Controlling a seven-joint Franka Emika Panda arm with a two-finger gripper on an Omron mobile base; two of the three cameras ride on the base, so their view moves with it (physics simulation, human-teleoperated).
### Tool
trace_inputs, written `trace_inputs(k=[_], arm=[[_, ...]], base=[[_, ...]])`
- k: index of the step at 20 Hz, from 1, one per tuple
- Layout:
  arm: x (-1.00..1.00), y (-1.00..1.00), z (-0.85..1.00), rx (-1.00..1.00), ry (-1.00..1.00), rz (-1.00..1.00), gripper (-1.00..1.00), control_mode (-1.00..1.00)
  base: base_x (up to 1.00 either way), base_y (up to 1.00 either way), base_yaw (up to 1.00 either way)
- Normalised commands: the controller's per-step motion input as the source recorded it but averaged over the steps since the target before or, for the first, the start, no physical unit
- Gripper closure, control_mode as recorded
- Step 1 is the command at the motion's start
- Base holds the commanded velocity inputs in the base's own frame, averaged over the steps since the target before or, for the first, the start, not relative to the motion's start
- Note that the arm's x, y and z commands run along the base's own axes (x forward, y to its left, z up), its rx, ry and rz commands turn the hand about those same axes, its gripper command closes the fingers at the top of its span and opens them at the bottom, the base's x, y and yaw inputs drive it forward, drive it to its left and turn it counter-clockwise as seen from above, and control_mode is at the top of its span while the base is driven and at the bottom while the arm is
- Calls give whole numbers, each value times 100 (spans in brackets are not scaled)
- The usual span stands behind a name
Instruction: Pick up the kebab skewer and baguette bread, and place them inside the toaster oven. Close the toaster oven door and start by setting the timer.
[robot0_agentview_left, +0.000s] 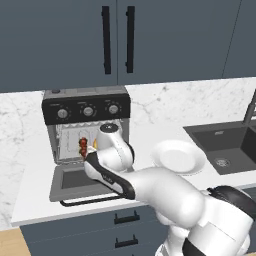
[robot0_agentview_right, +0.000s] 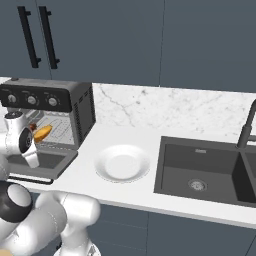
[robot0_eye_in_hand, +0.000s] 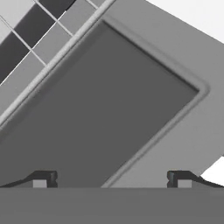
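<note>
Food inside the toaster oven (robot0_agentview_left: 86, 125) counts two pieces: one kebab skewer (robot0_agentview_left: 83, 146) and one baguette bread (robot0_agentview_right: 42, 133), both on its rack. One white plate (robot0_agentview_right: 122, 163) sits on the counter (robot0_agentview_right: 120, 135) nearby. The gripper (robot0_eye_in_hand: 111, 181), jaws spread wide and empty, points down over the lowered toaster oven door (robot0_eye_in_hand: 105, 109).

A white round plate (robot0_agentview_right: 122, 163) sits on the white marble worktop (robot0_agentview_right: 125, 137), near its front edge, beside a dark sunken sink (robot0_agentview_right: 200, 172) at the right end. A dark tap (robot0_agentview_right: 247, 125) rises behind the basin. Dark blue wall cabinets (robot0_agentview_left: 117, 40) with black bar handles (robot0_agentview_left: 105, 40) hang above.
</note>
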Motion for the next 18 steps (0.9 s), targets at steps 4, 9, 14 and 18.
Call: trace_inputs(k=[4,9,14,18], arm=[[40,24,-10,0,5,0,-100,-100],[25,4,-16,0,0,0,-100,-100],[24,3,-4,0,0,0,-100,-100],[31,2,0,0,-1,0,-100,-100]], base=[[0,0,0],[0,0,0],[0,0,0],[0,0,0]])
